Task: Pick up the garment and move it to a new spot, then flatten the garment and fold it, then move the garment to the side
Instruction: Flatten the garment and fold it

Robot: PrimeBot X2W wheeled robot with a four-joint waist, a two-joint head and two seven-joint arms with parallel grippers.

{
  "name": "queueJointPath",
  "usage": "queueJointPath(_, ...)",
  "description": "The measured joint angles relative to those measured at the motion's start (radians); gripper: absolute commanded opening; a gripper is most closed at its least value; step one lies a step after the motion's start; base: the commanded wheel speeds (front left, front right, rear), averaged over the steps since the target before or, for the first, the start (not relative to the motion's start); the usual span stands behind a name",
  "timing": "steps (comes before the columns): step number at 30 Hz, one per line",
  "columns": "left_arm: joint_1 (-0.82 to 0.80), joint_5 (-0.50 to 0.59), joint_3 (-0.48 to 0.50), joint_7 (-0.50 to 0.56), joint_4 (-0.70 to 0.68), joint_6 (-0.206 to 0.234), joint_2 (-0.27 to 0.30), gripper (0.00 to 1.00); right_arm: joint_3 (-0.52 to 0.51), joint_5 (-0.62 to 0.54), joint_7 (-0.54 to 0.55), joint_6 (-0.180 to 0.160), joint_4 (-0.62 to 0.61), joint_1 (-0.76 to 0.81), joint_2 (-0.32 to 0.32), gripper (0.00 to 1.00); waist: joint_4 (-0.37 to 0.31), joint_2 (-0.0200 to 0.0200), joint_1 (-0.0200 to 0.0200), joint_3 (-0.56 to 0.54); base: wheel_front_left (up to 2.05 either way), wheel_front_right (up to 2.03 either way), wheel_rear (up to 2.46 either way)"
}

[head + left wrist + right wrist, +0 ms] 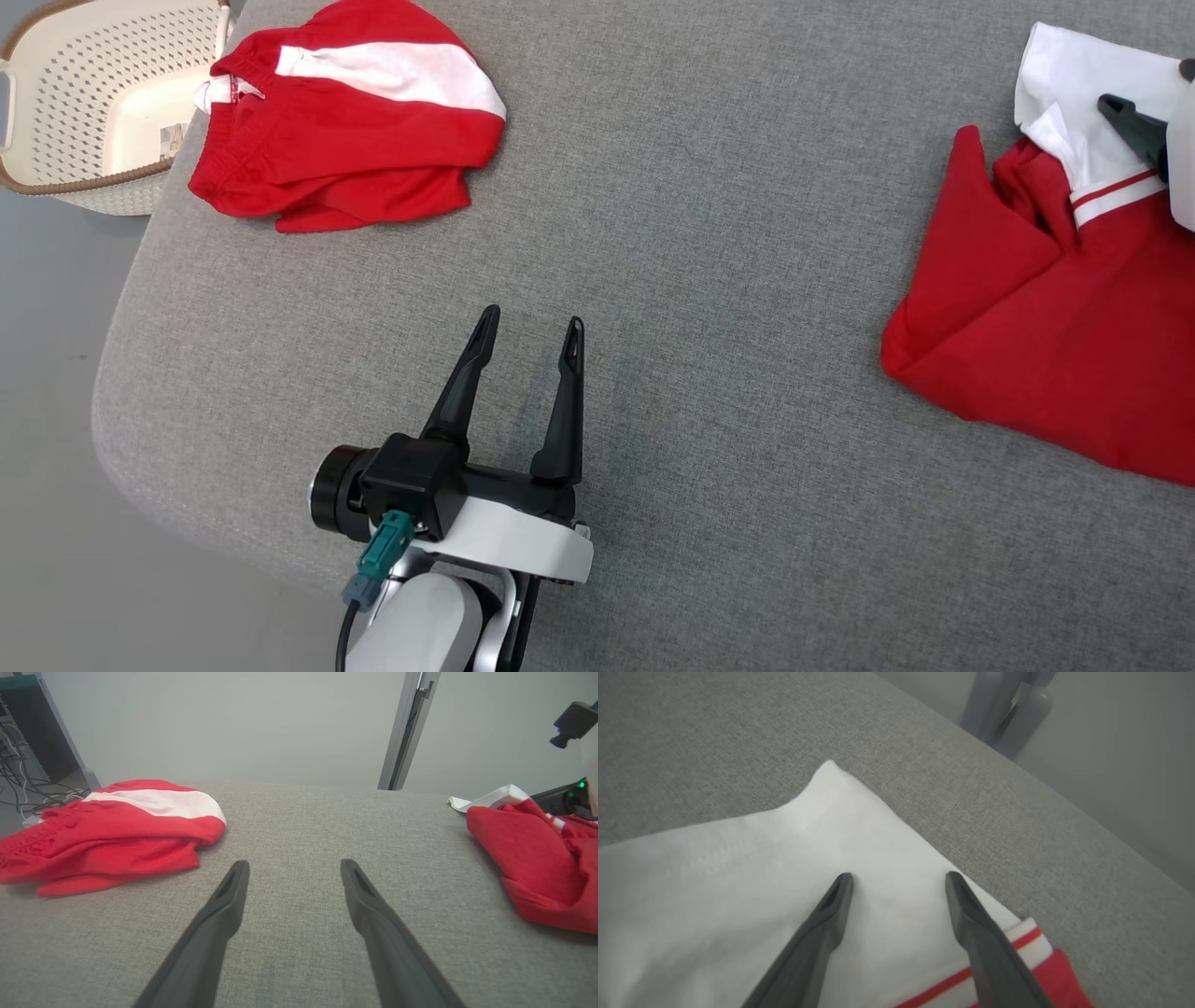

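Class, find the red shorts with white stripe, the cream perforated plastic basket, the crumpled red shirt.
red shorts with white stripe (355, 140): head view, red panel.
cream perforated plastic basket (65, 56): head view, wall.
crumpled red shirt (1046, 355): head view, red body.

No legible text, brand, number or sign in any view. One candidate only: a small sticker (171, 140) on the inner floor of the white basket (75, 65), upper left of the head view. Its print is too small and blurred to read.

Grey fabric tabletop (709, 187), grey floor (47, 420), pale wall (233, 718), metal post (406, 732)
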Motion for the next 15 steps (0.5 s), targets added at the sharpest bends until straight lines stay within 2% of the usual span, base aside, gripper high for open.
queueJointPath(1,0.000,0.000,-0.001,0.000,0.000,0.002,0.000,1.00,0.013,0.007,0.005,0.000,0.002,-0.002,-0.002,0.84,0.000,0.0000,0.0000,0.001,0.00,0.00,0.00)
queueJointPath(2,-0.001,0.000,-0.002,0.000,0.000,0.003,0.000,1.00,0.022,0.022,0.017,0.000,0.003,-0.003,-0.002,0.00,0.000,0.0000,0.0000,0.001,0.00,0.00,0.00)
queueJointPath(6,-0.004,-0.001,-0.001,0.000,0.001,0.004,0.000,1.00,0.052,0.056,0.008,0.000,0.001,-0.017,-0.007,0.00,-0.003,0.0000,0.0000,0.002,0.00,0.00,0.00)
queueJointPath(15,-0.009,0.006,0.013,0.000,0.008,0.003,0.000,1.00,0.108,0.072,-0.132,0.000,0.008,-0.045,-0.002,0.00,-0.035,0.0000,0.0000,-0.024,0.00,0.00,0.00)
